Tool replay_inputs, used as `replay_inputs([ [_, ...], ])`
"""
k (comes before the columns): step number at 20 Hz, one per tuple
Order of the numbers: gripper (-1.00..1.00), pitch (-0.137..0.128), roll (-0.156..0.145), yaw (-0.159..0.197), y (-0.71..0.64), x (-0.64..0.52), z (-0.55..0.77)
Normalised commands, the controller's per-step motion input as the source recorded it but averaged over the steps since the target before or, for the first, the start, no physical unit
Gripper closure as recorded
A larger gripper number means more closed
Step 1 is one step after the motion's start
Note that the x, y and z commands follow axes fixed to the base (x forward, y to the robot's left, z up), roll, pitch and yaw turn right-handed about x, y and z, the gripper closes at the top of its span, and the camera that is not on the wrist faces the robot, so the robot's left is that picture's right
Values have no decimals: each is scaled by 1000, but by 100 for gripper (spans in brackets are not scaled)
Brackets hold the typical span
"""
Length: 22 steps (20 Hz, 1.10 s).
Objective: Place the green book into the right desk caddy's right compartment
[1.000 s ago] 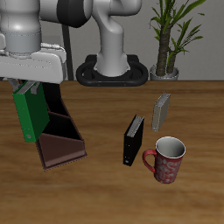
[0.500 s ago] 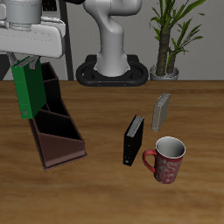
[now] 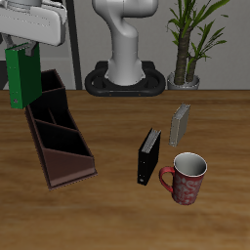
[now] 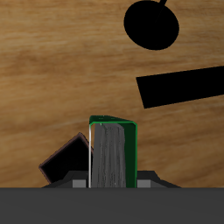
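My gripper (image 3: 25,49) is shut on the green book (image 3: 21,80), which hangs upright in the air. The book is just off the tall back end of the desk caddy (image 3: 61,145), a dark maroon box with inner dividers, and is not inside any compartment. In the wrist view the green book (image 4: 131,150) shows its pale page edges between my fingers, with a corner of the caddy (image 4: 66,158) below it.
A black book (image 3: 148,156) stands near the table's middle, with a grey book (image 3: 180,125) behind it. A red patterned mug (image 3: 186,178) is nearer the front edge. A potted plant (image 3: 189,44) and the robot base (image 3: 125,78) are at the back.
My gripper has risen with the green book, lifting it from just over the caddy to just beside its tall end. Nothing else moved.
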Motion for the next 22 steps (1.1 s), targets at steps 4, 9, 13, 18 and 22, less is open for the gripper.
replay_inputs([
  [4,100,-72,42,-71,169,-835,314],
  [9,100,-46,31,-7,177,-685,214],
  [13,100,36,-46,-13,-5,-478,5],
  [18,100,77,-41,5,-96,-242,-126],
  [22,100,-24,-35,6,-142,-462,-57],
])
